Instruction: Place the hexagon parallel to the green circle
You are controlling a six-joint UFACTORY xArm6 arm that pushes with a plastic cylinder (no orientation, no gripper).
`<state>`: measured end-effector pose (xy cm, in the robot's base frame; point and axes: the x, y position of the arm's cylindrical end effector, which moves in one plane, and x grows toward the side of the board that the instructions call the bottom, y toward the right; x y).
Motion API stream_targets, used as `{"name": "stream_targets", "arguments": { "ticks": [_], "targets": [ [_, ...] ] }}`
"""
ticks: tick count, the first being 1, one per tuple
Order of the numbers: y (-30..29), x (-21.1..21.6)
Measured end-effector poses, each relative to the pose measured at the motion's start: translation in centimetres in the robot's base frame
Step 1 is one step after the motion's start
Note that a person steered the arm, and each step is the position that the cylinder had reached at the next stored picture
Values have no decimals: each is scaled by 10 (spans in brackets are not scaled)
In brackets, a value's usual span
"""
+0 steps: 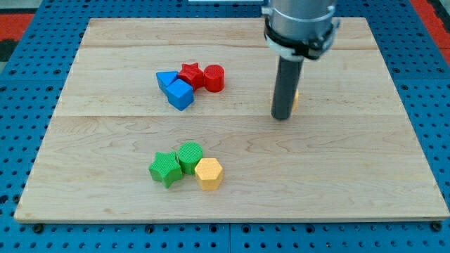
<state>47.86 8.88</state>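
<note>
Tip: my tip [281, 117] holds nothing, right beside a yellow block.
Yellow hexagon [209, 173]: touching green circle [190, 156], view's bottom.
Handling: likely light, rigid, slides easily; you push a flat side.

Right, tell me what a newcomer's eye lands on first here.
First, the dark rod at the view's upper right, my tip on the wooden board, hiding most of a yellow block. Then two clusters: blue and red blocks upper left; green star, green circle and yellow hexagon touching below.
</note>
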Motion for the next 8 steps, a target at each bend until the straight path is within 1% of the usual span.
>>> {"name": "stream_targets", "arguments": {
  "ticks": [1, 2, 3, 4, 5, 6, 7, 8],
  "targets": [
    [-10, 129],
    [-86, 135],
    [-129, 118],
    [-86, 78],
    [-63, 34],
    [-51, 85],
    [-111, 94],
    [-140, 68]
  ]
}}
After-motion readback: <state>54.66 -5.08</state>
